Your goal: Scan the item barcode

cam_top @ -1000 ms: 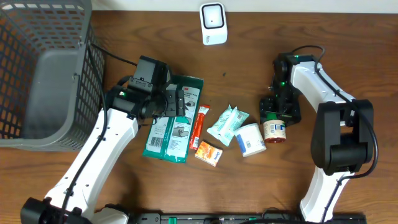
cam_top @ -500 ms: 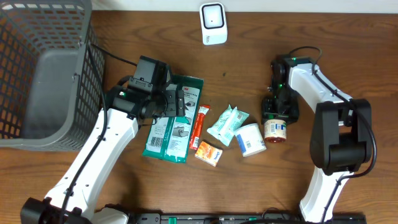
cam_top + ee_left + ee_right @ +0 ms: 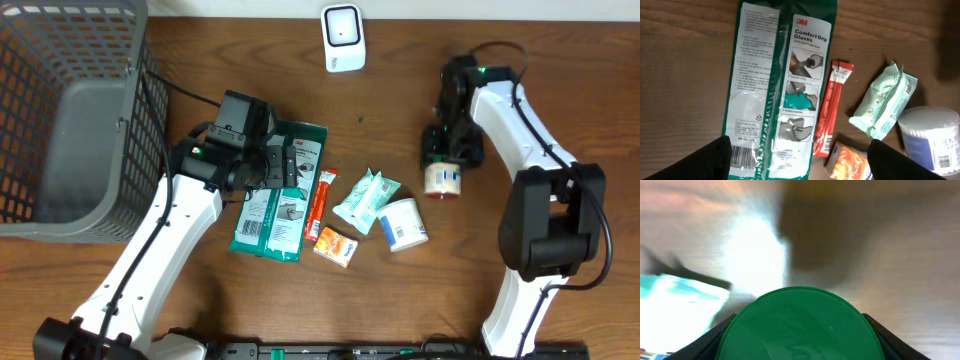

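A small jar with a green lid and a pale label is upright in my right gripper, which is shut on it at the right of the table. In the right wrist view the lid fills the space between both fingers of that gripper. The white barcode scanner stands at the back centre. My left gripper hangs open over a green glove package; nothing sits between the fingers of this gripper.
On the table lie a red stick packet, a teal wipes pack, a white tub and an orange box. A grey plastic basket fills the back left corner.
The right gripper has closed on the jar and carried it toward the back of the table, away from the white tub. The left arm has stayed still.
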Controlling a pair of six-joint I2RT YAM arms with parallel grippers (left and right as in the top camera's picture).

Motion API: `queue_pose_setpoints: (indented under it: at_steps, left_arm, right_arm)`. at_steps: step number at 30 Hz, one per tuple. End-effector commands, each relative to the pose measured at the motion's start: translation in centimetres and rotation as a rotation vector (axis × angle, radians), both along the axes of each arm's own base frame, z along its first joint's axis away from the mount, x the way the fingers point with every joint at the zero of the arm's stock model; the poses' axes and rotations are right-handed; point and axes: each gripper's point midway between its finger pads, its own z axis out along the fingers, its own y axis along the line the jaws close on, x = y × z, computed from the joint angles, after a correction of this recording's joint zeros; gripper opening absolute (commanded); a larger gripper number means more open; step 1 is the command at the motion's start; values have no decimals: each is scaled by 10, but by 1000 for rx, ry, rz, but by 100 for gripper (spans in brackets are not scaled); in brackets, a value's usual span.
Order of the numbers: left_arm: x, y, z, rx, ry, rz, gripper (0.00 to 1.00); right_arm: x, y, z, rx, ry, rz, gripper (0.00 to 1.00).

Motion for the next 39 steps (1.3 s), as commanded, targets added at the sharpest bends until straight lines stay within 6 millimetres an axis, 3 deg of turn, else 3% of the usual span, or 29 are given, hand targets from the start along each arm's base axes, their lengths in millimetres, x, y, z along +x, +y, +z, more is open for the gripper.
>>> queue_pose_setpoints:
  at_steps: [1,8,12,20,24,27,30,35,39]
  left_arm:
    - [3,1,4,9,-15,1,84]
    - [7,8,4,43,-35,21,84]
    - [20,23,7,123,-96,72,84]
    - [58,46,27,86,-233,249,85]
    - [74,67,36,37,-275,370,85]
    - [80,85,40,-10,-280,470,85]
    - [83,99,40,-34,-275,539,85]
    - [82,107,39,-32,-271,564,85]
    - [82,107,38,-30,-266,563,85]
  right_arm:
    - [29,5,20,12,-112,29,34]
    - [49,0,56,-12,-275,27,35]
    - [53,-10,94,-82,-391,24,32]
    - [47,-7,167,-109,-625,30,28]
    - [41,-4,185,-118,-731,33,27]
    - [35,1,182,-110,-802,37,28]
    - [31,2,166,-98,-852,34,27]
    - [36,3,107,-82,-930,23,18]
    - [39,4,76,-75,-969,17,13]
